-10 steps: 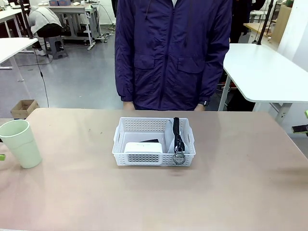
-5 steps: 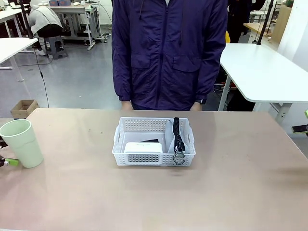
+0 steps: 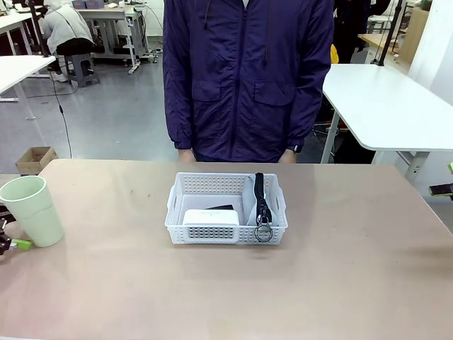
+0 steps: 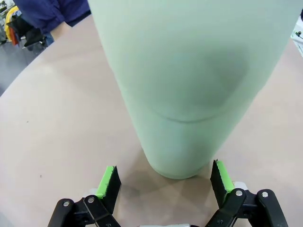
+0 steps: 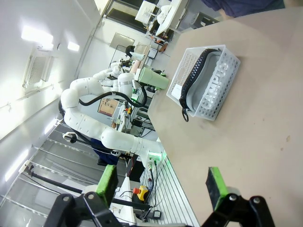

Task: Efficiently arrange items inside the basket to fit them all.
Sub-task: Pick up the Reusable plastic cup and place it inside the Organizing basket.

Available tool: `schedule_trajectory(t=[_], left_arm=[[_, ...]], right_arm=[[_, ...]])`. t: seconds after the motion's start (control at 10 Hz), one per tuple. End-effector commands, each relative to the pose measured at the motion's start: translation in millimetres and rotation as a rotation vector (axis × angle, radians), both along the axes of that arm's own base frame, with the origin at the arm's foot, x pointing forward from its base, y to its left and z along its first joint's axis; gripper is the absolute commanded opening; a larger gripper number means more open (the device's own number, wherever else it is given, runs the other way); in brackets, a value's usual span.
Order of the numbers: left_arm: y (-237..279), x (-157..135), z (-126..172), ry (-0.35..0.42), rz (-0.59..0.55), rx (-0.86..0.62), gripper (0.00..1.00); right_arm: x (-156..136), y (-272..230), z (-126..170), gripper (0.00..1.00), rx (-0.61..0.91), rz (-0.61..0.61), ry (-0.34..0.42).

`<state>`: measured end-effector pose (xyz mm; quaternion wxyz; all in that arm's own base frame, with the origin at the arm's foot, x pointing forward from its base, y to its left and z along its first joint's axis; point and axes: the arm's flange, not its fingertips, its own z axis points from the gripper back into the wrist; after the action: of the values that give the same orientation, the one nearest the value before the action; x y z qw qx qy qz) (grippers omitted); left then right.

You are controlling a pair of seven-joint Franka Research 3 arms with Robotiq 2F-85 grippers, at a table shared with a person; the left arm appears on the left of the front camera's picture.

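- On the tan table, near its middle, sits the white perforated basket with cut-out handles.
- Inside the basket, the grey "CAMPUS" pouch stands on edge along the robot's right side, its black zipper uppermost and its ring hanging over the near wall.
- Beside the pouch, in the left half of the basket, lies the white rectangular clock; a dark object, too little of it visible to identify, shows just behind it.
- Far to the robot's left, well apart from the basket, the pale green cup stands upright on the table.
- At the picture's left edge the left gripper is low at the cup's base, jaws spread wide; its green pads stand on either side of the cup's foot without pressing on it, and nothing is held.
- At the right edge of the front view a small part of the right gripper shows; in its own wrist view the right gripper has its fingers apart and empty, well away from the basket.
- Across the table a person in a dark blue jacket stands with arms down, hands at the far table edge.
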<state>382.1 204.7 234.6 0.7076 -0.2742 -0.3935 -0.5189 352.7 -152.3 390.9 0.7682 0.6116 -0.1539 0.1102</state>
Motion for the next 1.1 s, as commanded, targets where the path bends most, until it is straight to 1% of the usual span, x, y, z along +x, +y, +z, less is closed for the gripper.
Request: schedule_trajectory(t=[0.0, 0.2, 0.3, 0.5, 0.8, 1.0], left_arm=[[-2, -13, -35, -0.041, -0.033, -0.006, 1.0], [-11, -14, -35, -0.042, -0.049, -0.042, 1.0], [-15, -13, -35, -0.04, -0.034, -0.075, 1.0], [-21, -14, -27, -0.043, -0.022, -0.19, 1.0], [-29, -14, -14, -0.078, -0.006, -0.33, 1.0], [-30, -16, -7, -0.052, -0.021, -0.396, 1.0]], right_arm=[[-3, 1, 1, 1.0, 0.001, 0.008, -0.009], [-3, 1, 1, 1.0, 0.001, 0.008, -0.009], [-3, 1, 1, 1.0, 0.001, 0.008, -0.009], [-3, 1, 1, 1.0, 0.001, 0.008, -0.009], [-3, 1, 1, 1.0, 0.001, 0.008, -0.009], [-3, 1, 1, 1.0, 0.001, 0.008, -0.009]])
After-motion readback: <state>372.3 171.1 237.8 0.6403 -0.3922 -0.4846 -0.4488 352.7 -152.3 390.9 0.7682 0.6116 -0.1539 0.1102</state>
